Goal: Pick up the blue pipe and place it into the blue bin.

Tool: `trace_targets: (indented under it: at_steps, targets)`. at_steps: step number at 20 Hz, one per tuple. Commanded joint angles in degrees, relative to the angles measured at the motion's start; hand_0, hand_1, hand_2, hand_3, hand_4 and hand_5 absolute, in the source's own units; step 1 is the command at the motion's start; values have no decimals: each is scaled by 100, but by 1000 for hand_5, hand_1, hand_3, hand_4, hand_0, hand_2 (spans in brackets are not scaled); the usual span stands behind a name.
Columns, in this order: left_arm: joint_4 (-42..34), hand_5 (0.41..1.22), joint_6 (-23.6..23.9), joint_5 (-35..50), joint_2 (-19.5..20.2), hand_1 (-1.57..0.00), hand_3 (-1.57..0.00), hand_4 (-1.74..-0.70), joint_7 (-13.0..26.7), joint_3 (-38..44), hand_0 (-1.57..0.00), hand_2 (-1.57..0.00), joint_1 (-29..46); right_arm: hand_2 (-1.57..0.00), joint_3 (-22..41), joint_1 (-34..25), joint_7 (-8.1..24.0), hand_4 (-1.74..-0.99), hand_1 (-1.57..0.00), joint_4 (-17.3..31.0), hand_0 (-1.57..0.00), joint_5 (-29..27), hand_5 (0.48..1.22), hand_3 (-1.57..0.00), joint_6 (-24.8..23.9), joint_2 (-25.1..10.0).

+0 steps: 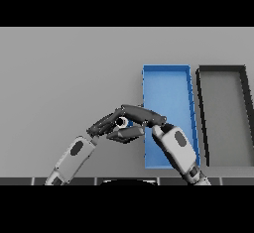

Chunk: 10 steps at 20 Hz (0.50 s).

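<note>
Both hands meet just beside the near-left edge of the blue bin (168, 98), low on the grey counter (69, 78). The right hand (141, 115) reaches leftward from its wrist over the bin's near corner, fingers extended long over a small blue-and-white object that I take to be the blue pipe (122, 123); the thumb seems to come in beneath, so it looks like a pinch on the pipe, though most of the pipe is hidden. The left hand (106, 124) lies just to the left, its fingers touching or nearly touching the same spot; whether it grips anything I cannot tell. To do this step well, firm the right hand's pinch, draw the left hand clear, lift straight up, then carry the pipe rightward over the bin wall before letting go. A dark bin (223, 118) stands farther right; avoid overshooting into it.
</note>
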Motion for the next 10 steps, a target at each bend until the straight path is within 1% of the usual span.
trace_targets:
  at_steps: [1,2,3,4,5,7,9,10]
  targets:
    - [-3,569,22,-21,3,-19,-18,-897,1,1,-20,-17,-3,-1570,-36,-45,108,-1488,-1570,27,-1570,-18,1220,-1570,-67,63]
    - [-13,562,40,-10,18,-15,-14,-896,41,39,-16,-13,-36,-1571,-94,-22,193,-1489,-1571,-9,-1571,-107,1220,-1570,-75,48]
    - [-7,555,53,-32,20,-12,-11,-896,46,11,-12,-10,41,-1571,-134,-4,358,-1490,-1571,-63,-1571,-296,1221,-1571,-95,46]
    - [-31,548,53,-30,7,-9,-9,-901,82,-5,-10,-8,60,-1571,-192,-52,653,-1491,-1571,-141,-1571,-681,1221,-1571,-167,75]
    - [-45,541,22,-10,30,-7,-7,-906,100,-7,-8,-6,83,-1571,-284,-216,838,-1541,-1571,-184,-1571,-942,1221,-1571,-265,55]
    - [-21,524,-15,20,15,-4,-4,-914,225,-14,-4,-4,69,-1571,-433,-486,1292,-1613,-1571,-261,-1571,-1433,1221,-1571,-541,8]
    - [-96,507,-35,59,18,-2,-2,-915,227,-29,-3,-2,131,-1571,-684,-811,1673,-1659,-1571,-336,-1571,-2044,1221,-1571,-983,-70]
    - [-76,504,-60,77,7,-2,-2,-917,265,-32,-2,-1,107,-1571,-681,-1023,1729,-1675,-1571,-365,-1571,-2337,1194,-1571,-1361,-213]
